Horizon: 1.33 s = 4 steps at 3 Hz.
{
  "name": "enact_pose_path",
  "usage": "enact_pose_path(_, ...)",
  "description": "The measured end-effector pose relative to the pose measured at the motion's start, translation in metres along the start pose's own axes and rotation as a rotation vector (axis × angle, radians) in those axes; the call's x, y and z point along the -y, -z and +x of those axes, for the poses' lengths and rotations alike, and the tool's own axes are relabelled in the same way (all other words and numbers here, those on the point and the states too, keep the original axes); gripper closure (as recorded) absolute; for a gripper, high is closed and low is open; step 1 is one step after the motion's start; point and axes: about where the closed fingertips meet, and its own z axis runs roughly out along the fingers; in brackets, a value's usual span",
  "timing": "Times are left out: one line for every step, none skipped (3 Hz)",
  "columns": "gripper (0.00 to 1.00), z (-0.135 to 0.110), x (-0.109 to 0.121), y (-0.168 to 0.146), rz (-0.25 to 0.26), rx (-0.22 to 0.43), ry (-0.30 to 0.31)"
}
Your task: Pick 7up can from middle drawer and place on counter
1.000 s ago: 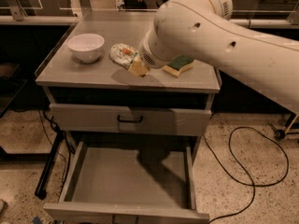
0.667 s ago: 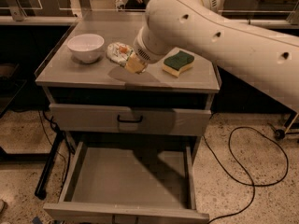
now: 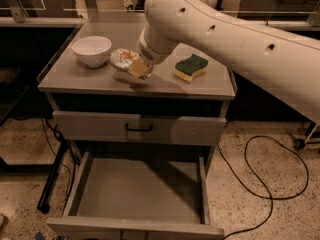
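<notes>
The 7up can is silvery-white with green and red print. It lies tilted in my gripper, a little above the counter near its middle front, and casts a shadow below. The gripper is shut on the can, with a yellowish finger on the can's right side. The big white arm comes in from the right. The middle drawer is pulled open at the bottom of the cabinet and its grey floor is bare.
A white bowl stands on the counter left of the can. A green-and-yellow sponge lies to the right. The upper drawer with a black handle is shut. A black cable loops on the floor at right.
My gripper has carried the can to the left over the counter, toward the bowl. The sponge, half hidden by the arm before, is now fully in view.
</notes>
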Motion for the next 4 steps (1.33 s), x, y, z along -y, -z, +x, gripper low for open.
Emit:
enact_pose_path(1.0, -0.003, 0.021, -0.01, 0.007, -0.017, -0.013)
enact_pose_path(1.0, -0.005, 0.041, -0.015, 0.018, -0.031, -0.028)
enact_pose_path(1.0, 0.0, 0.053, -0.024, 0.017, -0.052, -0.047)
enact_pose_path(1.0, 0.008, 0.057, -0.037, 0.009, -0.076, -0.064)
